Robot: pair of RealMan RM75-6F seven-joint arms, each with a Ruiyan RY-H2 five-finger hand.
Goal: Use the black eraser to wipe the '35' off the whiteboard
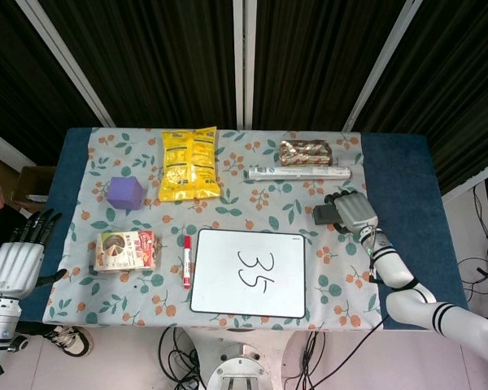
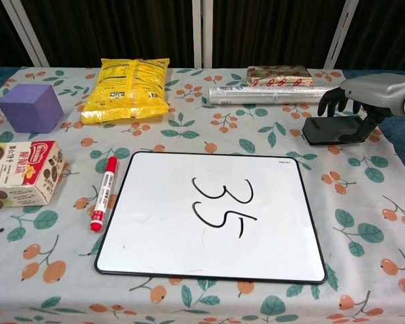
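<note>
The black eraser (image 1: 324, 214) (image 2: 331, 130) lies flat on the tablecloth, just off the whiteboard's far right corner. My right hand (image 1: 354, 211) (image 2: 368, 93) arches over its right half. The fingers (image 2: 334, 101) curl down above its far edge and the thumb reaches down at its right end; it is not lifted. The whiteboard (image 1: 220, 284) (image 2: 155, 223) lies in the middle front with a black '35' (image 1: 256, 270) (image 2: 219, 206) written on it. My left hand (image 1: 18, 258) hangs off the table's left edge, fingers spread, holding nothing.
A red marker (image 1: 186, 262) (image 2: 102, 192) lies along the board's left side, beside a snack box (image 2: 20, 172). A purple cube (image 2: 31, 106), a yellow bag (image 2: 128, 86), a clear-wrapped roll (image 2: 277, 94) and a brown packet (image 2: 278, 73) sit further back.
</note>
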